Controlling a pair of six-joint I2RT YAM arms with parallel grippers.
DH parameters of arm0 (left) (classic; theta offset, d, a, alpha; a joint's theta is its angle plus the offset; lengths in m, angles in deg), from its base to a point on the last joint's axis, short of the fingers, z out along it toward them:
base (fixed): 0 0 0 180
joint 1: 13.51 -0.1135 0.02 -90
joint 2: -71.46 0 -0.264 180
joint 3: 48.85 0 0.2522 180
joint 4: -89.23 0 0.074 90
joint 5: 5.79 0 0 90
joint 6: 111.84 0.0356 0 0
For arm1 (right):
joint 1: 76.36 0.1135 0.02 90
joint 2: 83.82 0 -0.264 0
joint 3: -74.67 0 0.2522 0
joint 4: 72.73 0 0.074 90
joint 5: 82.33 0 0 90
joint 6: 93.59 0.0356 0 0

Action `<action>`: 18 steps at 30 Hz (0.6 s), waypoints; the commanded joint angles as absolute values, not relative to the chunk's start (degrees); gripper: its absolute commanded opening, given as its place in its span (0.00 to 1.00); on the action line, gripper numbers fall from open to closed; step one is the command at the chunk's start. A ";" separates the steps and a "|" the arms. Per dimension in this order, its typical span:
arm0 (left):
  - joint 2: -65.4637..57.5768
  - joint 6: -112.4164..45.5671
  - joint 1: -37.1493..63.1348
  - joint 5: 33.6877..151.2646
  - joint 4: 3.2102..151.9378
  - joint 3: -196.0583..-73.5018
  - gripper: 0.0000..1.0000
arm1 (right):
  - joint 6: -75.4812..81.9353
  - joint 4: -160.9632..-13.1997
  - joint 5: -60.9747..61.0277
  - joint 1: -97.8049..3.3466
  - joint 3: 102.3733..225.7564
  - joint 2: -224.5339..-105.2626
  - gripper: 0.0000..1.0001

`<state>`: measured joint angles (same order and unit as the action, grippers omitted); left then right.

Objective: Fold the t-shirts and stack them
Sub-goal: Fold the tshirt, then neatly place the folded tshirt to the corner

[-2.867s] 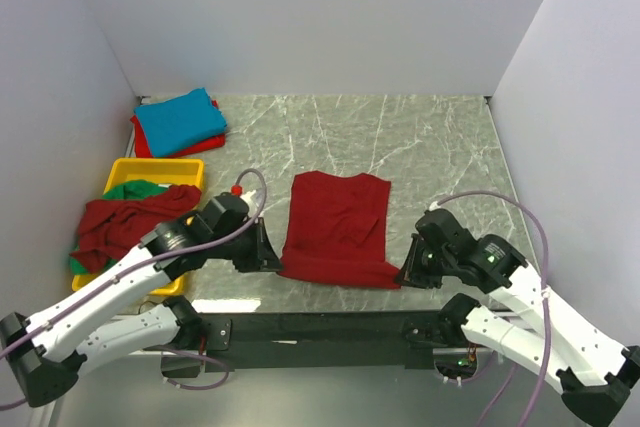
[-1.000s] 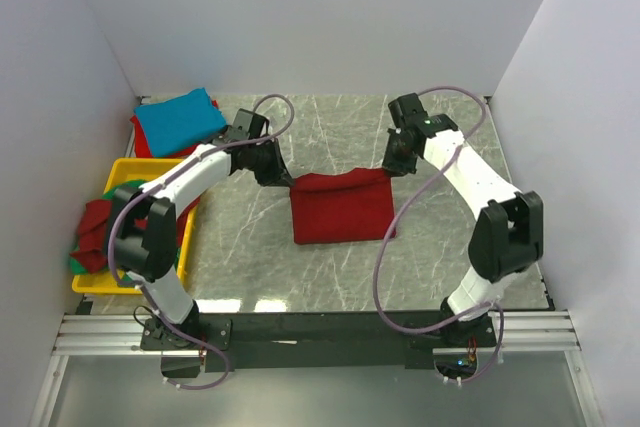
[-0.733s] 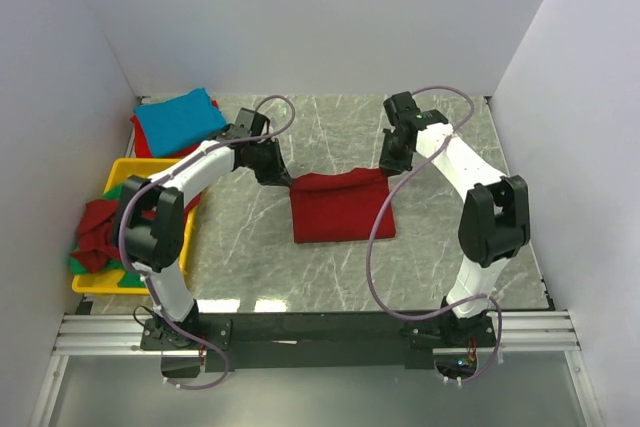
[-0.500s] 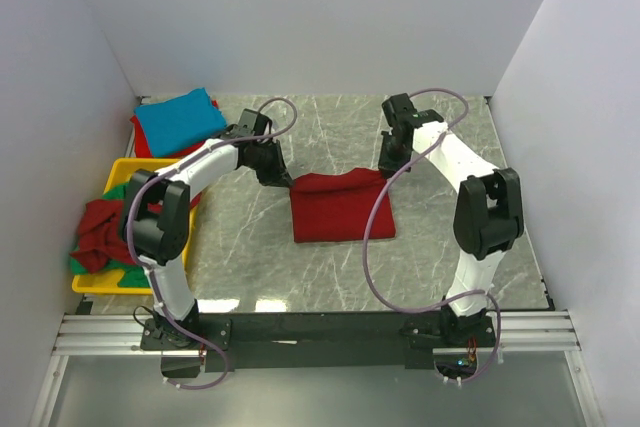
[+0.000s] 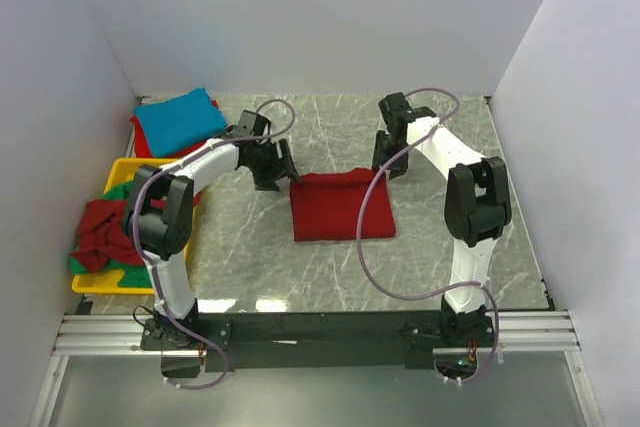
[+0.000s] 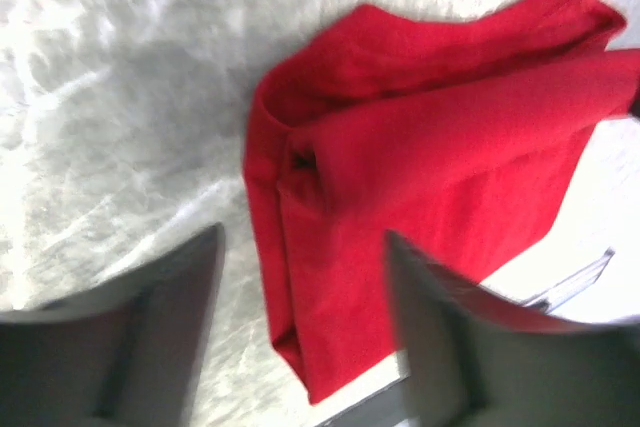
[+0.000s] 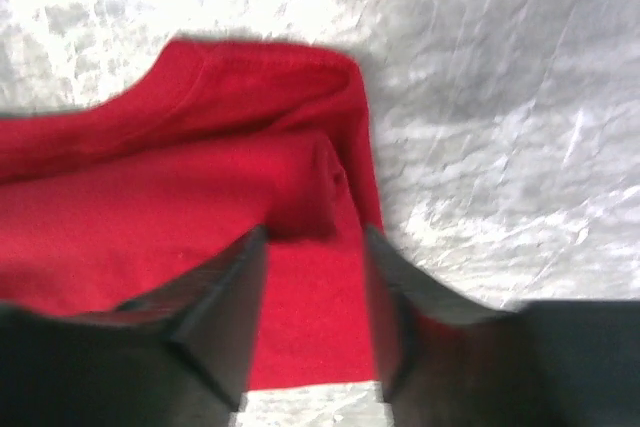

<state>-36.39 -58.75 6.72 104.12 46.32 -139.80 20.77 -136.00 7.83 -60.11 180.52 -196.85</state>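
2 arms: both stretched to the far side of the table [image 5: 440,247], 1 at each far corner of the shirt we are tracking.
folded dark red t-shirt [image 5: 342,207]: flat on the marbled top near the middle, a tidy rectangle, layers showing along its far edge.
left gripper [image 5: 272,171]: just beside the shirt's far left corner. Its fingers [image 6: 150,337] stand wide apart, nothing held. From its wrist we see the shirt's left edge lying on the table in the gap and past it; we cannot tell whether a pad touches cloth.
right gripper [image 5: 388,162]: at the far right corner. Its fingers [image 7: 215,317] are parted, narrower than the left pair, nothing pinched. The shirt's right corner shows in the gap, cloth lying under both fingers.
turquoise t-shirt [image 5: 180,119]: folded, far left corner of the table, on top of a red folded t-shirt [image 5: 143,144], well apart from the right gripper.
yellow tray [image 5: 150,169]: left edge of the table.
crumpled dark red t-shirt [image 5: 105,225]: in the tray, spilling over its left rim, lying over a green t-shirt [image 5: 128,190].
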 commanded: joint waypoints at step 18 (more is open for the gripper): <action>-24.78 -59.20 6.09 109.35 63.86 -122.84 0.89 | 19.70 -130.27 1.09 -55.45 172.03 -181.64 0.84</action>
<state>-27.76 -59.08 5.98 105.80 58.06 -125.96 19.07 -133.34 4.53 -58.31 175.13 -184.87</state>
